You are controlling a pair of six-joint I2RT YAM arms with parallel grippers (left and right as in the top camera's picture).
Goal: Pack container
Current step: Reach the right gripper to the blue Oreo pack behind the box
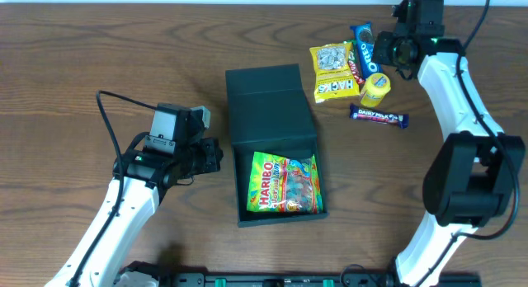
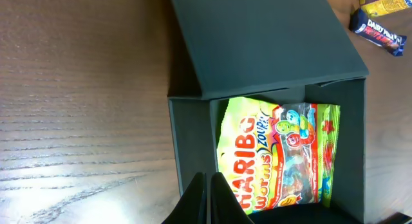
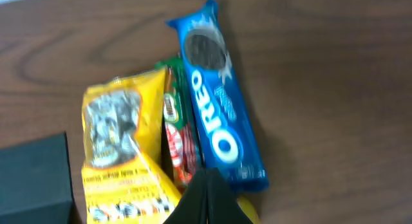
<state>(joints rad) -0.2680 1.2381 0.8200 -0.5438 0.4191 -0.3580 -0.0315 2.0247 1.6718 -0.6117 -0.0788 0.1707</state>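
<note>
counter, seen from above and from both wrists. the container is sitting near the middle of the counter, between the two arms. its lid is lying folded open toward the far edge. a haribo bag is lying flat inside the container, print side up, covering most of the floor.

the left hand is hanging just beside the container's left wall and pointing at it. in the left wrist view its fingers are pressing together with nothing between them. we cannot tell whether the tips are touching the wall.

the right hand is hovering over the snack pile to the right of the lid, its fingers closing to a single point and gripping nothing. below it an oreo pack, a red and green bar and a yellow candy bag are lying side by side, touching. a small yellow item is sitting just beside them. a dairy milk bar is lying a little apart, on the robot's side of the pile.
</note>
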